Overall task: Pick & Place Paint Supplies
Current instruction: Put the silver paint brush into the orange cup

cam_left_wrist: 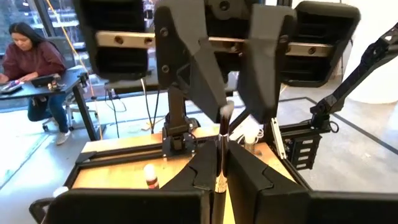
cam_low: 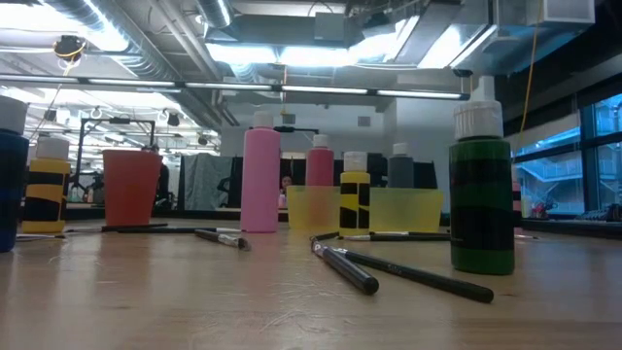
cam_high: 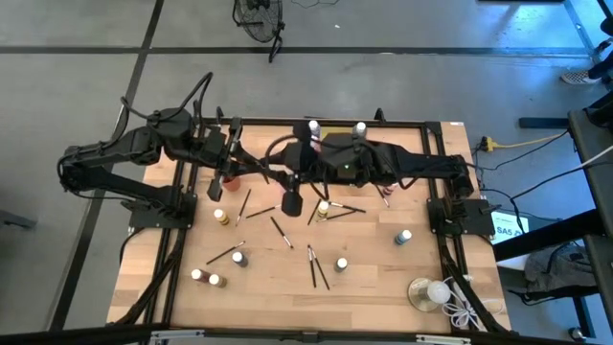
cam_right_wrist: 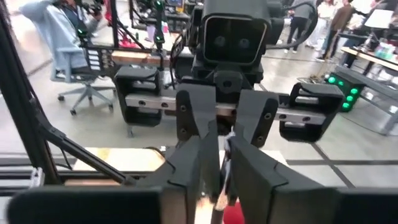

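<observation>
Meanwhile, my left jaws (cam_left_wrist: 221, 165) clamp a paintbrush (cam_left_wrist: 221, 146) mid-handover, right jaws (cam_left_wrist: 231, 106) part-open; bottles (cam_high: 403, 236) and brushes (cam_high: 316, 267) still litter the counter (cam_high: 374, 287).

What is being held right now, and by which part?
A paintbrush, pinched near one end by the shut left pincer above the table's middle. The right pincer meets its other end; it is part-open, not gripping.

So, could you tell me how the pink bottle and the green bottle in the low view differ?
The pink bottle stands farther back and has a plain body; the green bottle stands nearer and carries black bands. The pink one's cap is short, the green one's taller and ribbed. Both stand upright with white caps.
</observation>
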Controlling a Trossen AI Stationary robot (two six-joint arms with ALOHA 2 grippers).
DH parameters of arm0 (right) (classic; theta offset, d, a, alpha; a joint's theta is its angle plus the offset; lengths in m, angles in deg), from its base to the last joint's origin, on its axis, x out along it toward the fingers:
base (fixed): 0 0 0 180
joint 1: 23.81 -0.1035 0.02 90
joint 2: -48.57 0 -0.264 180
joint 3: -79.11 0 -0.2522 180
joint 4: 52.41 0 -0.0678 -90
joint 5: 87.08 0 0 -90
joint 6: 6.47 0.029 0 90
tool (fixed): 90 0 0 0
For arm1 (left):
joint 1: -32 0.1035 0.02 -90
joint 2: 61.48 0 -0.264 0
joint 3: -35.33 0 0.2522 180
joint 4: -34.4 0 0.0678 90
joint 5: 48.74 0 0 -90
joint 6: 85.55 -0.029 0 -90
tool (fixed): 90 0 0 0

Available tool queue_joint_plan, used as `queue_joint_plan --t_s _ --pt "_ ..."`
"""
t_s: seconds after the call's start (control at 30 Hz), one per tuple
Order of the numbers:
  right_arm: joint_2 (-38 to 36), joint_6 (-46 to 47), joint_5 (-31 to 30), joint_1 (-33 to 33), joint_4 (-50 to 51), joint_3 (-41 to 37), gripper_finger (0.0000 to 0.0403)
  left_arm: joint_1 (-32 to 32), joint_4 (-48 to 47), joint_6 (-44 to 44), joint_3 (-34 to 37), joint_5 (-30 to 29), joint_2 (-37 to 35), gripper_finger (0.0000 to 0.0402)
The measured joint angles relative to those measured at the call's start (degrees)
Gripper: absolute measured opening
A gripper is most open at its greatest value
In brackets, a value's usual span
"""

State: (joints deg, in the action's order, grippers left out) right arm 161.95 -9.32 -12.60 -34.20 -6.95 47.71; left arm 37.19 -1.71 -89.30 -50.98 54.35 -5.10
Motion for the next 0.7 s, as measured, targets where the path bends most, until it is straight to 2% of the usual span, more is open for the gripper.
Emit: queue_joint_plan --t_s 0.13,0.3,0.7 --pt "-0.70 -0.23 -2.77 -1.86 2.71 0.00 0.0118 0.04 -2.18 0.01 0.00 -0.62 -0.72 0.0018" --pt "-1.63 -0.22 -3.76 -3.67 3.52 0.00 0.0125 0.04 -6.72 0.87 0.00 -1.96 -4.00 0.0018" --pt "-1.68 0.36 -3.75 -5.10 9.18 0.00 0.0125 0.04 -15.21 3.71 0.00 -17.19 -12.80 0.0018"
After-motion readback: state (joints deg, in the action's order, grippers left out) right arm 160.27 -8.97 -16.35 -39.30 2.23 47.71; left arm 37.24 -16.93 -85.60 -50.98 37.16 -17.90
